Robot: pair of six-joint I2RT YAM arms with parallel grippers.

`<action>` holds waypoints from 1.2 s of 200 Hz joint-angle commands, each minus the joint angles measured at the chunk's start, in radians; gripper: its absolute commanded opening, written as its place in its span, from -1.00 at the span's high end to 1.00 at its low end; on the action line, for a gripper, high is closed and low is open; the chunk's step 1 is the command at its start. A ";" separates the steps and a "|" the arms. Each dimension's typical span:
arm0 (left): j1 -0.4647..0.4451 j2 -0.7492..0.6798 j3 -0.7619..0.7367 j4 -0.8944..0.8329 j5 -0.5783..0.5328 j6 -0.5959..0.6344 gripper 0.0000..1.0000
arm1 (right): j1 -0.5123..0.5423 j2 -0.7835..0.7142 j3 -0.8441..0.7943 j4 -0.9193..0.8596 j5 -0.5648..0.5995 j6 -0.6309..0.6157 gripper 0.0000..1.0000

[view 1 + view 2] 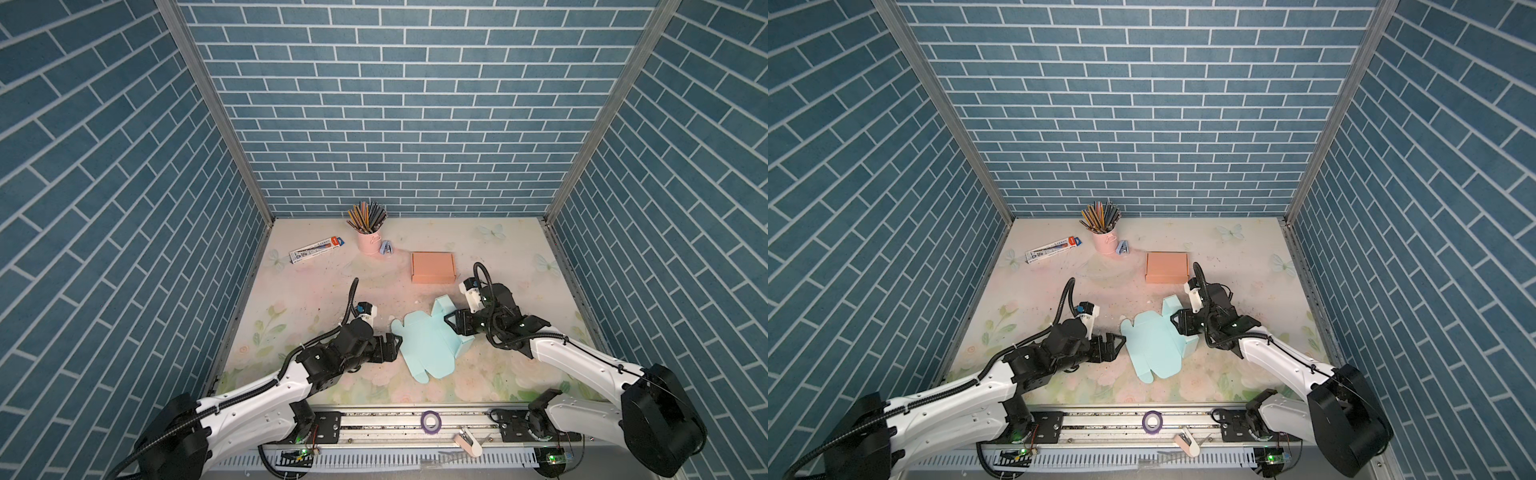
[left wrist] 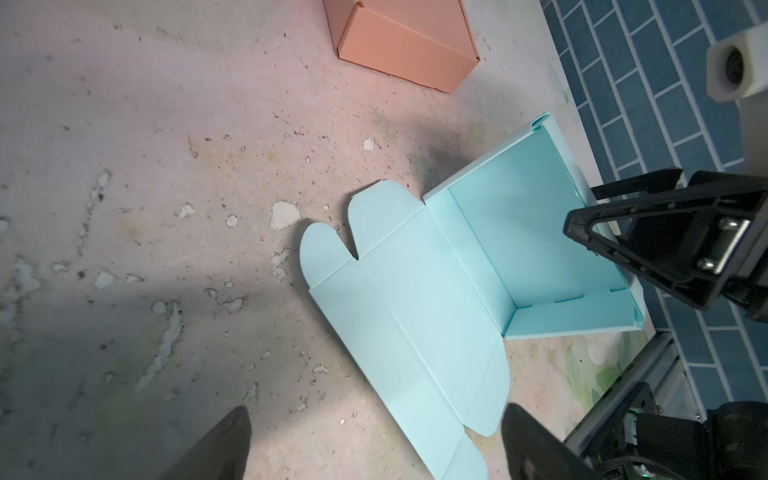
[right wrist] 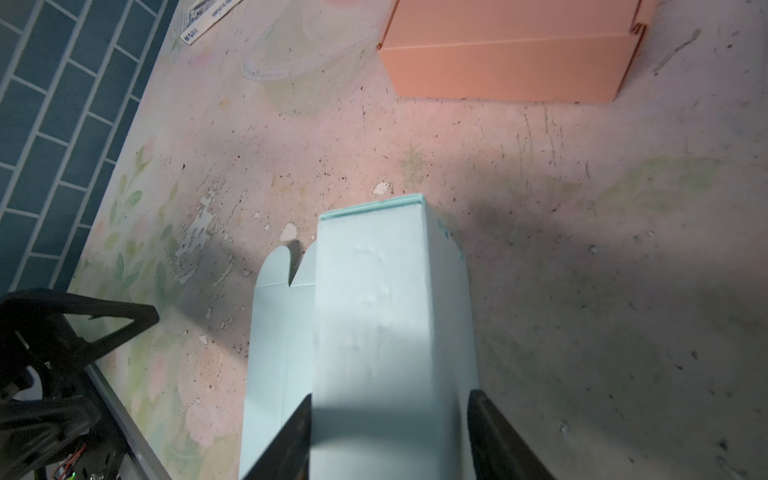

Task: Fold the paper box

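Pale-blue paper box [image 1: 428, 347]: middle of the table [image 1: 316, 299], flaps flat, right-side walls raised.
Right gripper [image 3: 390, 432]: the right wrist view shows the jaws clasping a raised wall; both top views also show them at that wall.
Left gripper [image 2: 374, 440]: jaws wide over a flat flap, clearest in the left wrist view.

Blue brick-patterned walls [image 1: 415, 104] enclose the work cell on three sides, joined at the corners by grey metal posts [image 1: 218, 112]. Below, the tabletop [image 1: 498, 257] wears a scuffed pale floral print with butterflies, softly lit; a metal rail [image 1: 374, 436] edges its front.
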 commanded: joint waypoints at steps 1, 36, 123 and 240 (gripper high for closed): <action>-0.007 0.036 -0.042 0.143 0.005 -0.073 -0.76 | -0.012 -0.016 -0.015 0.027 -0.024 0.035 -0.13; -0.006 0.101 -0.064 0.246 0.035 -0.104 -0.53 | -0.022 -0.022 -0.029 0.019 -0.007 0.032 -0.13; -0.007 0.385 -0.107 0.614 0.133 -0.183 -0.18 | -0.034 -0.037 -0.049 0.028 0.001 0.037 -0.11; -0.021 0.591 -0.085 0.914 0.156 -0.275 0.08 | -0.035 -0.043 -0.063 0.032 -0.001 0.035 -0.11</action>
